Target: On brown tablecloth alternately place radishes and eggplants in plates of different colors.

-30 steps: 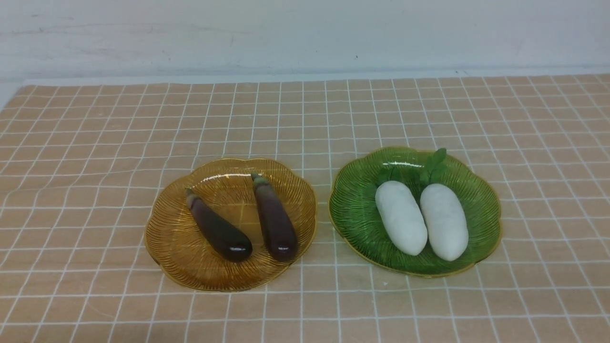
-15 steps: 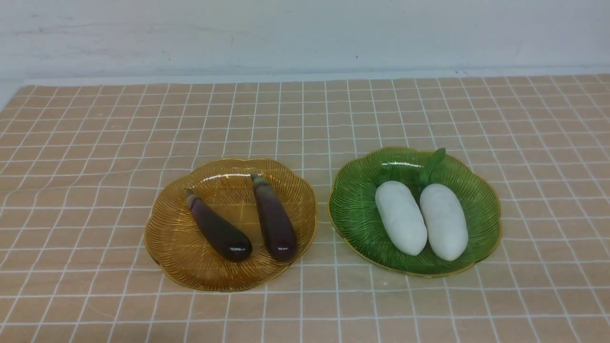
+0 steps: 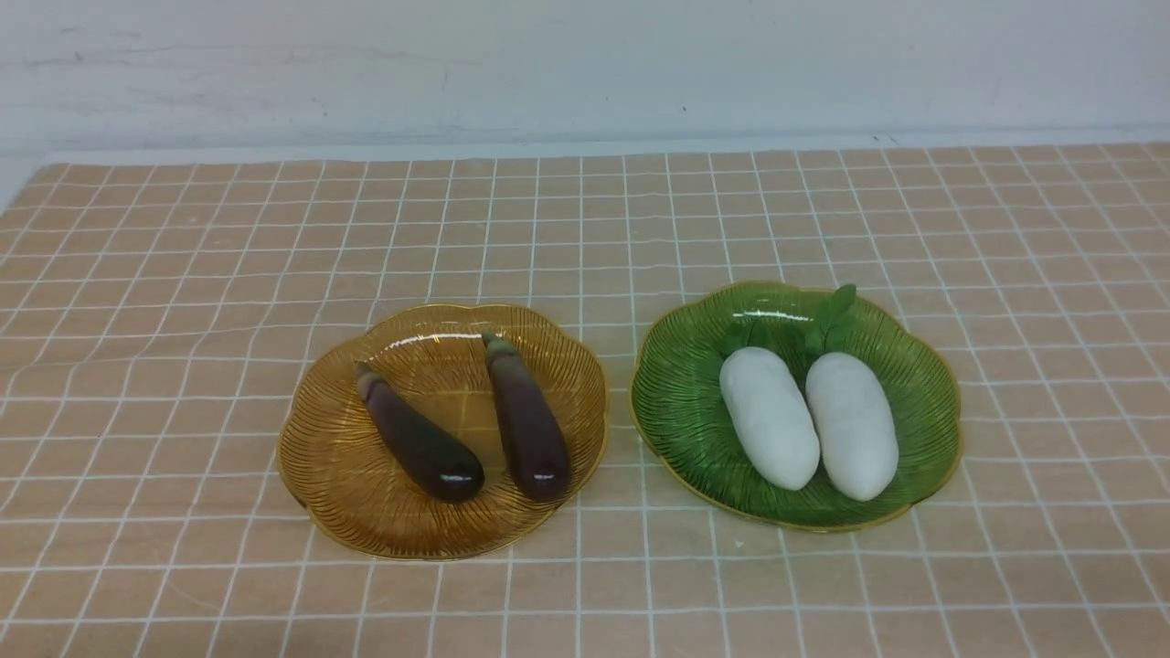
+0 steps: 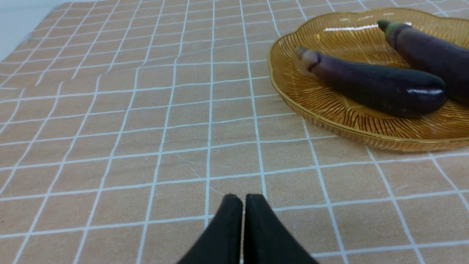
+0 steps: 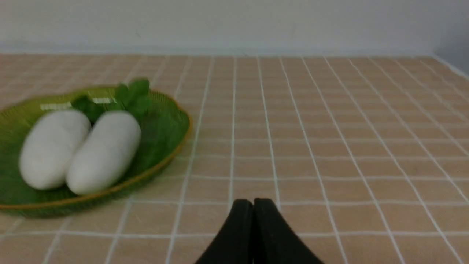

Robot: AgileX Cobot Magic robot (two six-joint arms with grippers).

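**Front view: two filled plates mid-desk, wide bare cloth all round**

Front view shows the brown tablecloth [image 3: 183, 274] covering the whole desk, its far edge meeting a pale wall and its left corner just visible. Broad open cloth lies behind both plates, to their outer sides and in a narrower strip in front; only a slim gap separates the plates themselves.

The amber plate [image 3: 338, 493] sits on the left, the green plate [image 3: 676, 411] on the right, both translucent, ribbed and flower-shaped with gold scalloped rims. Two eggplants [image 3: 419, 444] lie in the amber plate, glossy, dark purple, slim, stems pointing away, the blunt ends close together. Two radishes [image 3: 769, 417] lie side by side and touching in the green plate, smooth, white, oblong, with green leaves at the far ends.

The cloth is matt, slightly rippled, with thin white grid lines.

The left tool [image 4: 242, 200] hovers over bare cloth near the amber plate, its black fingers pressed together and empty. The right tool [image 5: 253, 203] hangs likewise over bare cloth beside the green plate, fingers together, holding nothing.
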